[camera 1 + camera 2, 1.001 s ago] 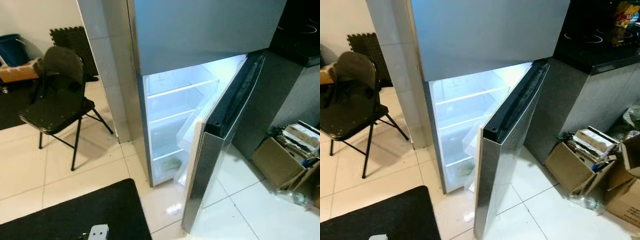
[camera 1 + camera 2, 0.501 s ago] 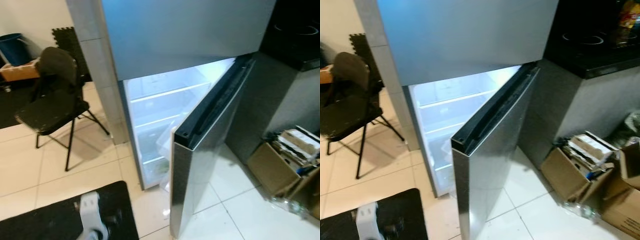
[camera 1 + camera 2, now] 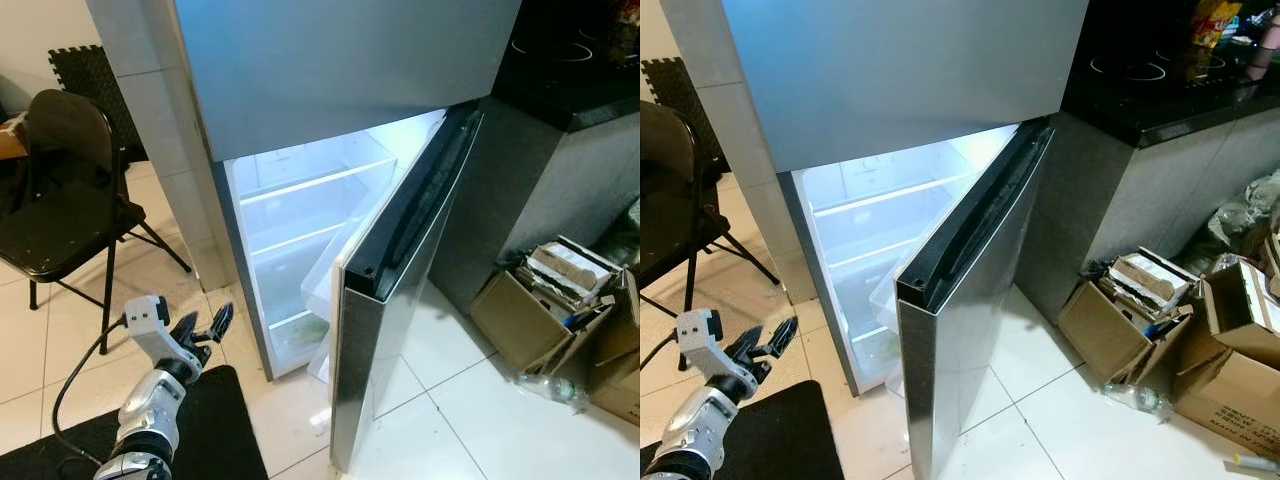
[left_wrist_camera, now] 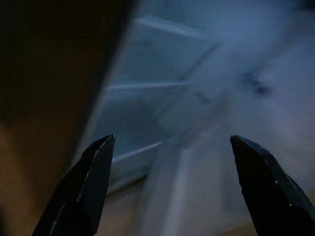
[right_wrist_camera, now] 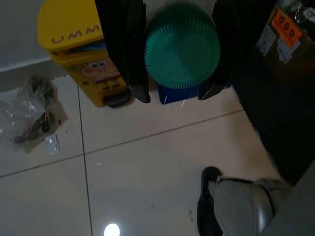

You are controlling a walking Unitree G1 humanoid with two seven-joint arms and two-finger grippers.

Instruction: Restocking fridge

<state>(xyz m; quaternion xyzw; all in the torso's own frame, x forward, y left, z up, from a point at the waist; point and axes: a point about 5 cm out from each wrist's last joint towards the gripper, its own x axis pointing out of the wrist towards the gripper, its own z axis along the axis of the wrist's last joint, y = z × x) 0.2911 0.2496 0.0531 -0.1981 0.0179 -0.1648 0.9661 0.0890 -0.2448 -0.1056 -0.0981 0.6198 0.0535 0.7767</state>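
Standing upright, fridge (image 3: 330, 90) lower door (image 3: 400, 300) ajar | left tool (image 3: 203, 328) fingers apart | right tool (image 5: 174, 96) clamping green-lidded container (image 5: 182, 46)

Fridge (image 4: 162, 113) interior blurred in left wrist view; chair (image 3: 60, 200) cut by frame edge.

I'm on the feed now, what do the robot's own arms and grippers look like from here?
The left arm is silver and jointed, with a pale boxy block at the wrist and a black cable looping down from it. The left gripper has two long, tapered black fingers. The right gripper shows two black fingers with pointed tips.
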